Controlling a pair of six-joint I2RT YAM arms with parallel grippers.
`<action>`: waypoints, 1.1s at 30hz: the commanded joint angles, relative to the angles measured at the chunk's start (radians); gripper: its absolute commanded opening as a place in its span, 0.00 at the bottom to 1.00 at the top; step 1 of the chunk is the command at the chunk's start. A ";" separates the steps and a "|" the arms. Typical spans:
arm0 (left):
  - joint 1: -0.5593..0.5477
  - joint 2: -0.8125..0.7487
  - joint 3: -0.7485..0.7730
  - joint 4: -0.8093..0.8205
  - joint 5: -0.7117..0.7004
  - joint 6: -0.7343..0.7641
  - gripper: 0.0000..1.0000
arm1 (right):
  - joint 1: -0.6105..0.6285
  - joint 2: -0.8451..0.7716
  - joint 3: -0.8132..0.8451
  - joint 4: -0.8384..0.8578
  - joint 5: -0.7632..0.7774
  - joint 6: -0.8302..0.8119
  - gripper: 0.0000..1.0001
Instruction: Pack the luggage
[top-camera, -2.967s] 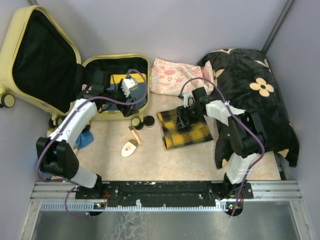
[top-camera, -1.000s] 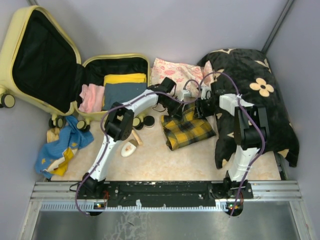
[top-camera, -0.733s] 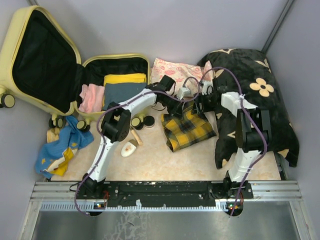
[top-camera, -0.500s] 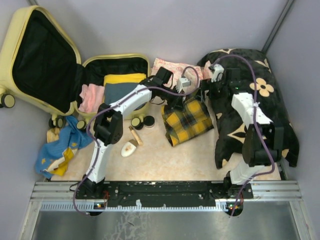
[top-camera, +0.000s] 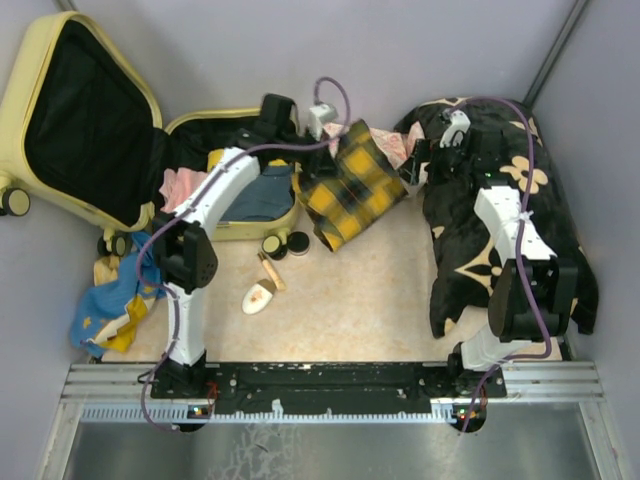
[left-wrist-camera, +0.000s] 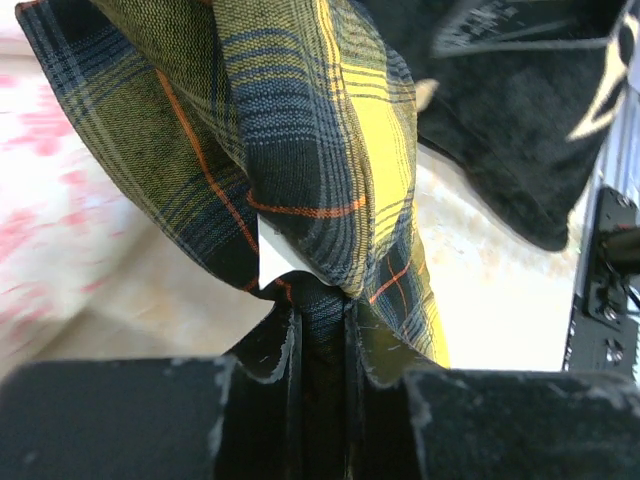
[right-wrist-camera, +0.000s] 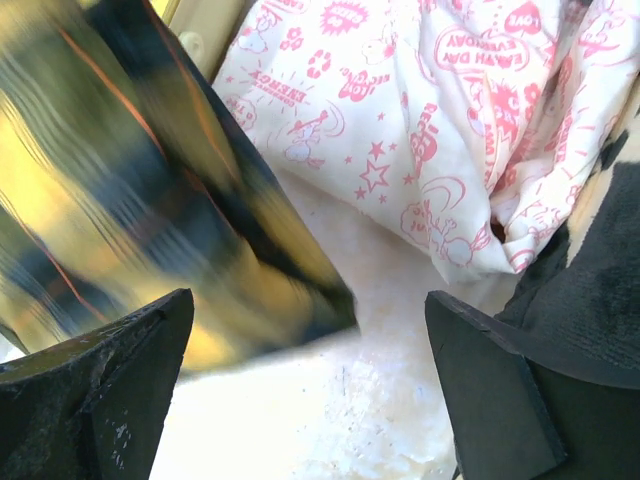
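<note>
Your left jaws are clamped tight on a bunched corner of the yellow plaid garment (left-wrist-camera: 300, 130). Half a second ago that cloth hung low over the middle of the bench. Now it is carried left and drapes against the right-hand rim of the luggage (top-camera: 232, 229).

Your right jaws were at the garment's far edge a second ago. They have since drawn back toward the black flower-print cloth (top-camera: 555, 230) and stand spread wide with nothing between them. Bare bench and a corner of the plaid garment show there, with the pink printed cloth (right-wrist-camera: 420, 110) just beyond.

The luggage lies open at the far left of the bench, its lid tilted back. Its lower half is directly beside your left jaws and well apart from the right ones, with the plaid garment and the pink printed cloth in between. Inside it sit a folded pink piece (top-camera: 178, 187) and a dark blue piece (top-camera: 262, 200).
</note>
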 joint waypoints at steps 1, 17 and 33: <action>0.142 -0.138 0.062 0.076 0.017 -0.047 0.00 | -0.004 -0.039 0.074 0.077 0.023 0.030 0.99; 0.512 -0.160 0.109 0.097 -0.192 -0.015 0.00 | -0.003 0.046 0.144 0.052 0.022 0.039 0.99; 0.498 0.056 0.139 0.335 -0.209 -0.484 0.00 | -0.002 0.078 0.245 -0.094 0.084 -0.040 0.99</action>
